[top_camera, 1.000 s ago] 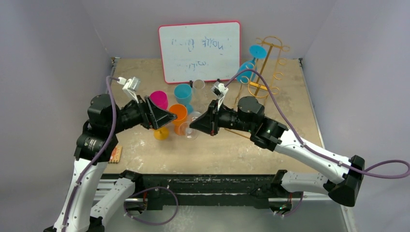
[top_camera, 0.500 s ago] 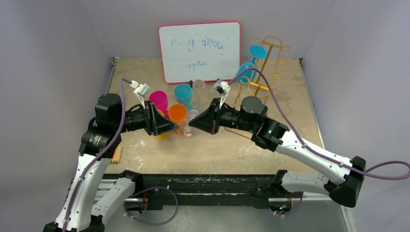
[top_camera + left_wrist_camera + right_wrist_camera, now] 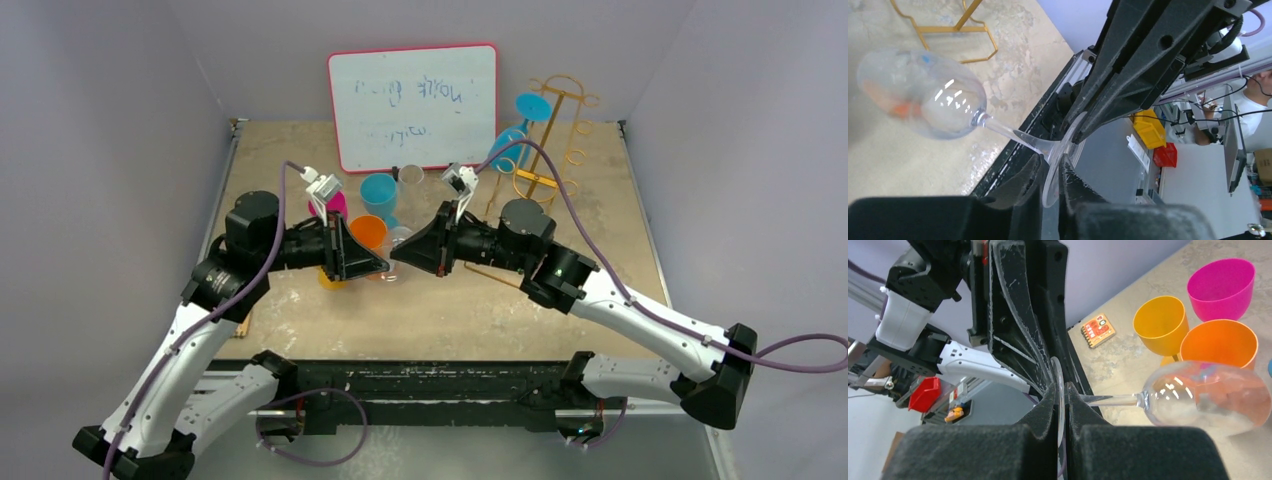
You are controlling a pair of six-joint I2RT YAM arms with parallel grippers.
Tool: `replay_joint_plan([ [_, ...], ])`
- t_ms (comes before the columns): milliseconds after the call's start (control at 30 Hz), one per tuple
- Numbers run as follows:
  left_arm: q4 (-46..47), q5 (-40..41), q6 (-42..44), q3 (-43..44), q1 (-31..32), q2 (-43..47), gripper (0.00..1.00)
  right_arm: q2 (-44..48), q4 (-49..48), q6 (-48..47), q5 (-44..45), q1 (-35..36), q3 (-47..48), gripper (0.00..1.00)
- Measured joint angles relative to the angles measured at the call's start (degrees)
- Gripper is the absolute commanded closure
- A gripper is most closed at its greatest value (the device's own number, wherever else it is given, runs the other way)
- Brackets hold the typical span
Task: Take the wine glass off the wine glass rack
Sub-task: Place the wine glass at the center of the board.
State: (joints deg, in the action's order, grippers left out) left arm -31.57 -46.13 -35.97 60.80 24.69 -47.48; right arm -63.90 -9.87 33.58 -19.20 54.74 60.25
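sideways, the wine glass (image 3: 1208, 395) sits foot-clamped in the right gripper (image 3: 1060, 390), left gripper (image 3: 1050, 162) straddling it, hold unclear.

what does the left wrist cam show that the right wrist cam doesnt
Only left wrist: the wine glass rack's gold wire base and a yellow bin. Only right wrist: magenta goblet, yellow goblet, orange goblet, small orange card. Both: the clear wine glass, its foot pinched by the right fingers, the left fingers either side of it.
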Motion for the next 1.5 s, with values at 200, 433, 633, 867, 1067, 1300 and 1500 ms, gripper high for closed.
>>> replay_joint_plan([
  [200,1.6,3.1,-0.9,-0.9,2.6,0.6,1.00,0.3,-0.4,0.0,0.0,-0.3,-0.5,0.89],
  [433,6.0,2.6,-3.0,-0.9,3.2,-0.4,1.00,3.1,1.2,-1.2,-1.3,-0.2,-0.8,0.37],
  [633,11.8,1.8,-5.0,-0.9,3.2,-0.9,1.00,12.2,3.4,-0.5,0.3,0.0,-4.0,0.43],
  [867,15.0,1.0,-5.5,-0.9,3.5,-1.3,1.00,12.0,1.4,3.0,0.2,0.0,-6.3,0.57],
  [1067,15.7,1.5,-5.2,-1.6,4.0,-2.2,1.00,4.3,-6.4,8.2,-0.4,0.1,-8.9,0.79],
  [1300,15.6,1.8,-5.4,-2.2,4.0,-1.9,1.00,4.7,-12.8,12.6,2.0,0.3,-11.5,0.88],
  [1500,15.5,2.5,-4.9,-2.2,4.3,-1.5,1.00,5.6,-14.8,14.5,3.6,0.4,-13.4,1.00],
])
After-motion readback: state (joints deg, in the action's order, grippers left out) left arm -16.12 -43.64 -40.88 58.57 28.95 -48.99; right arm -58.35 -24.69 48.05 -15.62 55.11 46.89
